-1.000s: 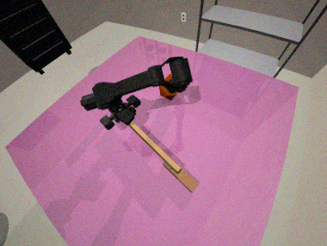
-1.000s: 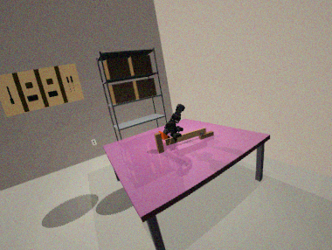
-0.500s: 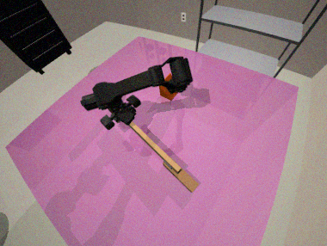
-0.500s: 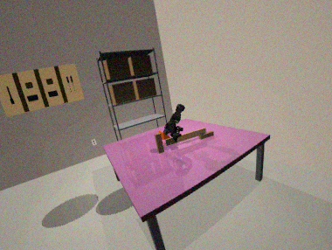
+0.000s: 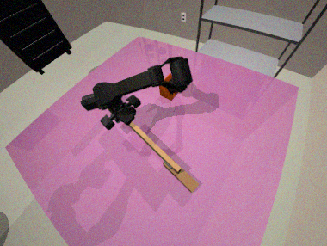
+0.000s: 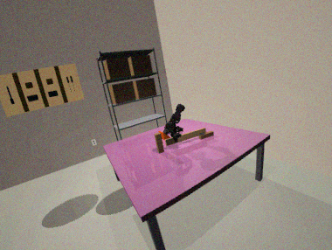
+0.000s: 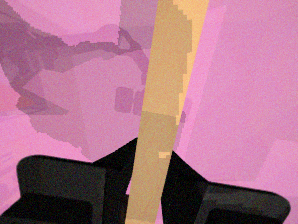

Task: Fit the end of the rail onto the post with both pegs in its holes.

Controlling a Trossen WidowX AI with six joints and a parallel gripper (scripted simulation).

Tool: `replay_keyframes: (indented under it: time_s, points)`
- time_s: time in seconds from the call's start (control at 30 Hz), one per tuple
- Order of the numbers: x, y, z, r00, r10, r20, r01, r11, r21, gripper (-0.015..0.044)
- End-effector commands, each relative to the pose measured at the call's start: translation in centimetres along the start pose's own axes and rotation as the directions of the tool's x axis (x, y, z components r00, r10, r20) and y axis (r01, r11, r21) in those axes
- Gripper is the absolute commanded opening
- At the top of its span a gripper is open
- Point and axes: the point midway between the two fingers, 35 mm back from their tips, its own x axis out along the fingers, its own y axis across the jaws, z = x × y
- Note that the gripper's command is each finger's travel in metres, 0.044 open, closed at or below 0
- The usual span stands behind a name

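The long wooden rail (image 5: 154, 146) (image 6: 189, 136) (image 7: 164, 95) runs from my gripper to the low footboard block (image 5: 190, 182) (image 6: 208, 135). Its far end sits in the bracket (image 5: 172, 167). My gripper (image 5: 120, 117) (image 6: 174, 135) (image 7: 149, 143) is shut on the rail near its near end and holds that end up off the table. The short wooden post (image 6: 159, 142) stands upright just beyond the near end in the exterior view. In the top view the arm hides the post. The pegs and the holes are too small to see.
The pink table top (image 5: 241, 129) (image 6: 210, 162) carries everything. The arm's orange base (image 5: 166, 91) stands behind the rail. A metal shelf unit (image 5: 254, 30) (image 6: 131, 87) stands beyond the table, and a dark cabinet (image 5: 30, 30) is at the far left.
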Motion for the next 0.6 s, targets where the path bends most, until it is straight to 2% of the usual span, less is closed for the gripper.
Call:
replay_keyframes:
  time_s: [0.0, 0.57]
  points:
    - [-0.25, 0.01, 0.00, 1.000, -0.006, -0.002, 0.006, 1.000, 0.001, 0.0000]
    - [-0.41, 0.00, 0.30, 1.000, -0.006, -0.002, 0.006, 1.000, 0.002, 0.0000]
